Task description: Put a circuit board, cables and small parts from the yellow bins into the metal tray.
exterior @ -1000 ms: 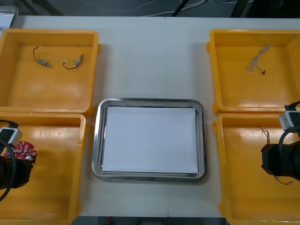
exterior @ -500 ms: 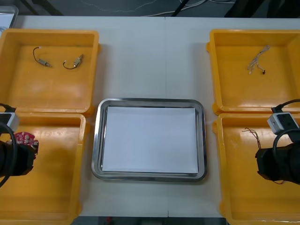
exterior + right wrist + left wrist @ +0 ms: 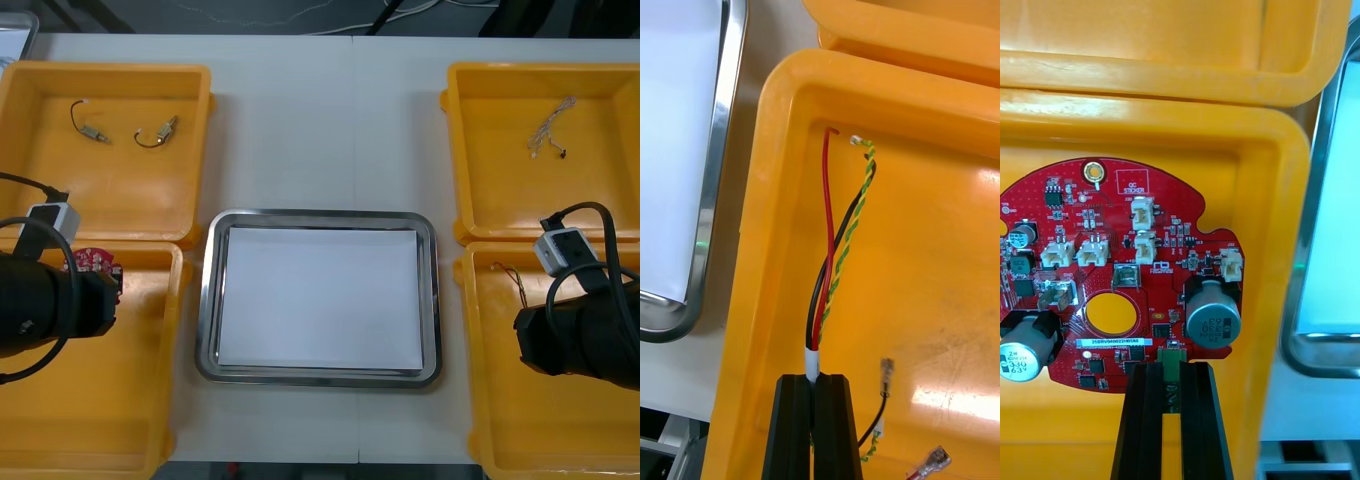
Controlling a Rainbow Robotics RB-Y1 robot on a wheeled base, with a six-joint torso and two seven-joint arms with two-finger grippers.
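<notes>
Left gripper [image 3: 1169, 373]: fingers pinched on the rim of the round red circuit board [image 3: 1112, 277]. The board sits over the far corner of the near left yellow bin [image 3: 150, 420], on the side next to the metal tray [image 3: 205, 300]. Right gripper [image 3: 813, 382]: fingers closed on a cable bundle [image 3: 827, 247] of red, black and twisted yellow-green leads, gripped at its white sleeve. The bundle hangs over the near right yellow bin [image 3: 480, 400], in the far corner beside the tray. Tray interior white

left gripper [image 3: 1169, 373] (with circuit board [image 3: 1112, 225]) and right gripper [image 3: 812, 381] with cables [image 3: 828, 225] have moved toward the tray [image 3: 205, 300].
</notes>
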